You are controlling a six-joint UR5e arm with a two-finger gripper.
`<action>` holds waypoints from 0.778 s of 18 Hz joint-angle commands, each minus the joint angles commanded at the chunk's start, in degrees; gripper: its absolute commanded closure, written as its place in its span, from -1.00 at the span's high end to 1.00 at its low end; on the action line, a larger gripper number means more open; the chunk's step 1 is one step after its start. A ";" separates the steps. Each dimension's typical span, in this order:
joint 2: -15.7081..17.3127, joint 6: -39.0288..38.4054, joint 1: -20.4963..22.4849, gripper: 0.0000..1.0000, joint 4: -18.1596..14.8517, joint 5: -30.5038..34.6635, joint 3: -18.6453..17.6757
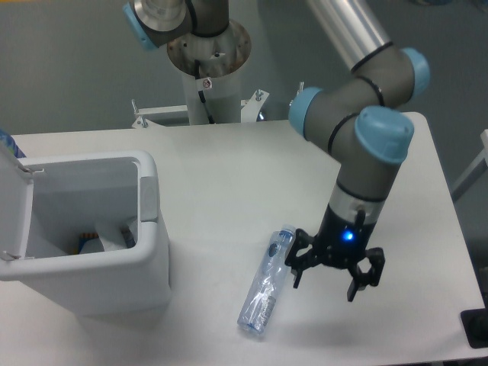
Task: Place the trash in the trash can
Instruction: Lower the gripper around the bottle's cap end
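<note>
Lying on the tabletop (229,191), the bottle (267,282) sits just left of the wide-open, empty gripper (325,280). The trash can (91,236) stands open farther left.

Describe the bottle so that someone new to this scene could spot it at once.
Start at the white bin on the table's left, lid open. Right of it, near the front edge, a clear bottle lies on its side, beside the open gripper. It is the only transparent thing there, with a blue cap pointing away from the camera.
</note>
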 joint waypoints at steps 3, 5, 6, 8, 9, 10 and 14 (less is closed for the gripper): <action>-0.71 -0.26 -1.93 1.00 -0.26 1.94 0.09; -0.71 -0.70 -2.38 1.00 -0.26 2.12 -0.44; -0.62 -0.88 -2.47 1.00 -0.44 2.12 -0.70; -0.80 -0.88 -3.52 1.00 -0.53 3.16 -1.23; -1.06 -0.79 -4.04 1.00 -0.44 5.18 -1.49; -2.19 -0.79 -4.83 1.00 -0.27 7.11 -1.15; -3.35 -1.05 -7.12 1.00 -0.35 9.50 -0.97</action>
